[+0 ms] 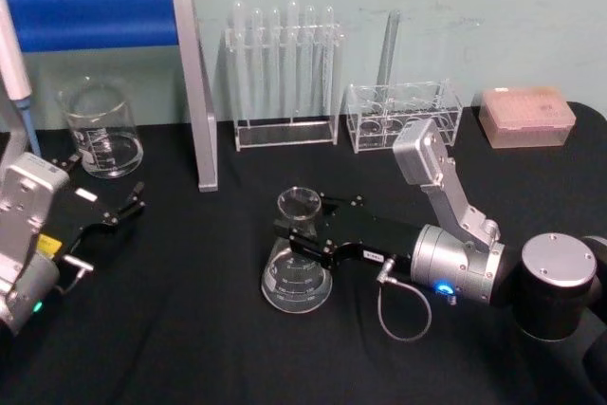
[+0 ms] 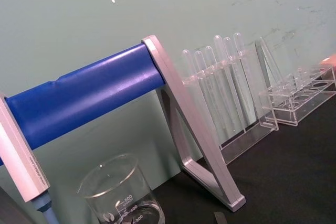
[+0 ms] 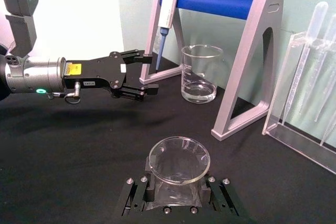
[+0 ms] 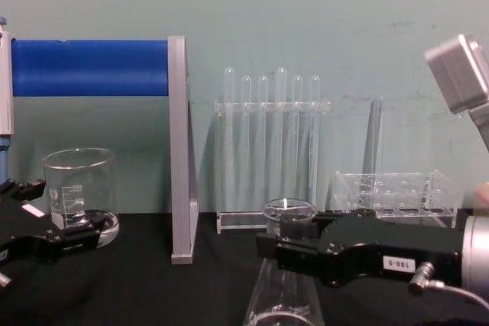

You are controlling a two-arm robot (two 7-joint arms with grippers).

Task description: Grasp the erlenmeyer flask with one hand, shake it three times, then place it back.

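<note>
The erlenmeyer flask point(image 1: 298, 270) is clear glass with white marks and stands upright at the middle of the black table. Its flared rim point(image 3: 179, 159) faces the right wrist camera. My right gripper point(image 1: 296, 231), the hand, reaches in from the right, and its black jaws are shut on the flask's neck just under the rim. In the chest view the gripper point(image 4: 280, 250) crosses the neck, with the flask's cone point(image 4: 281, 299) below it. My left gripper point(image 1: 126, 206) rests at the left of the table, open and holding nothing. It is also visible as the gripper point(image 3: 147, 74) in the right wrist view.
A glass beaker point(image 1: 100, 128) stands at the back left under a pipette stand with a blue bar point(image 1: 95, 14) and grey legs point(image 1: 201, 111). A test tube rack point(image 1: 285, 73), a low clear rack point(image 1: 403, 116) and a pink box point(image 1: 526, 116) line the back edge.
</note>
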